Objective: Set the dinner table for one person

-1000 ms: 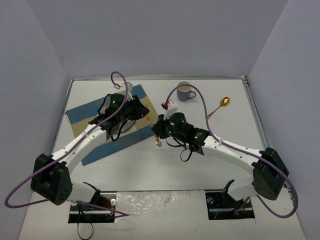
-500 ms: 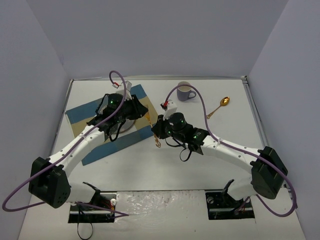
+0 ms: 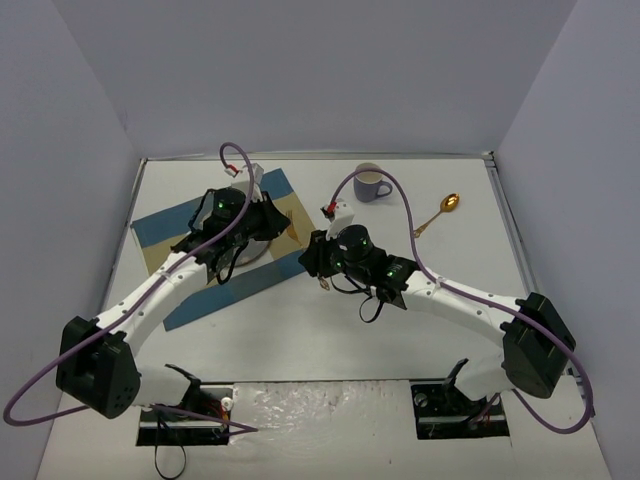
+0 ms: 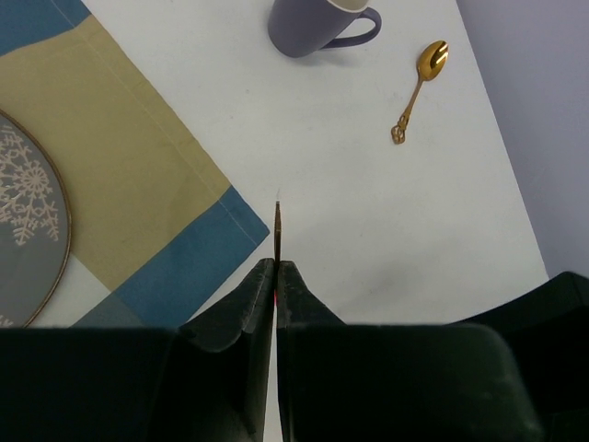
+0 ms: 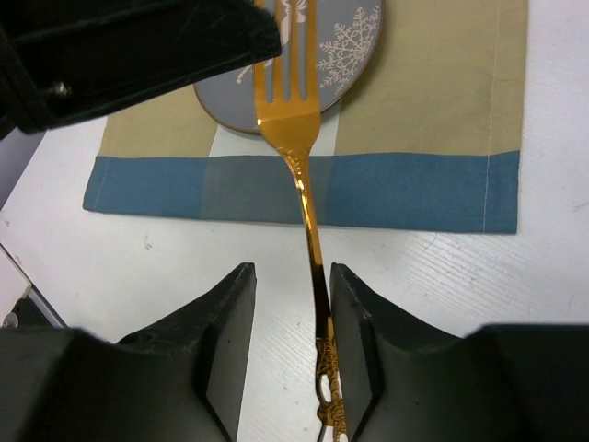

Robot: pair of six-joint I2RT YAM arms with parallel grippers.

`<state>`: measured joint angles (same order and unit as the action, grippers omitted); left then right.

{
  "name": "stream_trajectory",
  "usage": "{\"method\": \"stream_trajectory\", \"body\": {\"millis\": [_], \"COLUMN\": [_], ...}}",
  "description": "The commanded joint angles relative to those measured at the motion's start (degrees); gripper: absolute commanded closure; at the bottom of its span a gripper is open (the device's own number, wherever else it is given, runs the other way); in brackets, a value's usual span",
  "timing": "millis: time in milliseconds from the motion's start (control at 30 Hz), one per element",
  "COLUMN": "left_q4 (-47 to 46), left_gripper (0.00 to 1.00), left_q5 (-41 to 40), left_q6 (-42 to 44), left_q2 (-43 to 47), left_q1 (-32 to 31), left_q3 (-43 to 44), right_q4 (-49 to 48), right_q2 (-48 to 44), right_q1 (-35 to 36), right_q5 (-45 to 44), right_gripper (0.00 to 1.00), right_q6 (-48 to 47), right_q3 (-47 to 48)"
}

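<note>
**Left claw [image 4: 277, 267] pinching a gold fork [image 5: 308, 212], right claw [image 5: 288, 276] standing open around its handle**

The left claw is clamping shut on the fork, which is showing edge-on in its own camera as a thin sliver poking past the fingertips. The right claw's jaws are standing apart with the fork handle running between them. Whether either finger is touching the handle I cannot tell.

The fork is hanging in the air by the edge of the blue-and-tan placemat [image 4: 120, 157], not yet lying down. The dinner table [image 4: 368, 230], a plain white top, is spreading beneath everything.

The setting is looking partly done. The snowflake plate [image 4: 28, 221] is sitting on the placemat. The mug [image 4: 313, 23] and spoon [image 4: 419, 92] are lying on bare table, well apart from the placemat, probably awaiting their places.

The count is one fork, one spoon, one mug, one plate and one placemat. No knife is showing.
</note>
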<state>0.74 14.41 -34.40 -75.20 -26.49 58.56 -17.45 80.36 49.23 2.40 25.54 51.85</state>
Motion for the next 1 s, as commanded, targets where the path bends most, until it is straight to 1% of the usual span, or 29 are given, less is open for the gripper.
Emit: {"method": "stream_trajectory", "body": {"millis": [0, 33, 100, 200, 267, 400, 467, 600, 733, 767, 867, 967], "left_q4": [-5.2, -5.1, -4.8, -5.6, -5.7, -1.0, 2.6, 8.3, 9.5, 9.5, 7.4, 5.9], "left_gripper": [1.00, 1.00, 1.00, 1.00, 1.00, 1.00, 1.00, 1.00, 1.00, 1.00, 1.00, 1.00], "left_q5": [0.6, 0.8, 1.6, 3.6, 5.5, 9.4, 10.4, 9.9, 11.3, 12.3, 17.3, 21.8], "left_q6": [3.8, 4.6, 6.5, 8.0, 10.3, 17.9, 22.2, 28.5, 33.4, 34.9, 37.7, 39.3], "left_q2": [5.1, 6.0, 7.7, 10.4, 12.2, 14.2, 14.5, 14.2, 13.7, 13.3, 12.0, 9.8], "left_q1": [1.4, 2.1, 3.8, 7.3, 10.4, 17.0, 18.5, 24.0, 31.4, 33.7, 39.4, 42.8], "left_q3": [-1.0, -1.6, -2.9, -5.4, -6.7, -7.2, -6.7, -6.1, -6.5, -6.7, -7.4, -7.2], "right_q4": [-4.4, -4.1, -3.2, -1.8, -0.9, 1.4, 2.6, 4.0, 5.0, 5.2, 5.2, 5.1], "right_q2": [-1.9, -2.3, -3.2, -4.4, -5.8, -10.4, -12.7, -17.3, -20.3, -20.7, -21.7, -22.1], "right_q1": [0.5, 0.5, 0.5, 0.5, 0.4, 0.3, -0.1, -1.4, -3.6, -4.2, -7.2, -8.8], "right_q5": [-0.2, -0.3, -0.7, -0.9, -0.6, -1.8, -2.2, -3.6, -3.0, -1.6, 2.1, 4.4], "right_gripper": [0.54, 0.45, 0.31, 0.22, 0.18, 0.16, 0.15, 0.14, 0.14, 0.14, 0.14, 0.14], "right_q6": [-0.3, -0.5, -1.1, -2.0, -2.5, -4.7, -5.6, -6.8, -7.2, -7.3, -7.1, -7.1], "right_q3": [-0.3, -0.3, -0.3, -0.1, -0.1, -0.8, -1.3, -3.3, -4.7, -5.3, -6.6, -7.5]}}
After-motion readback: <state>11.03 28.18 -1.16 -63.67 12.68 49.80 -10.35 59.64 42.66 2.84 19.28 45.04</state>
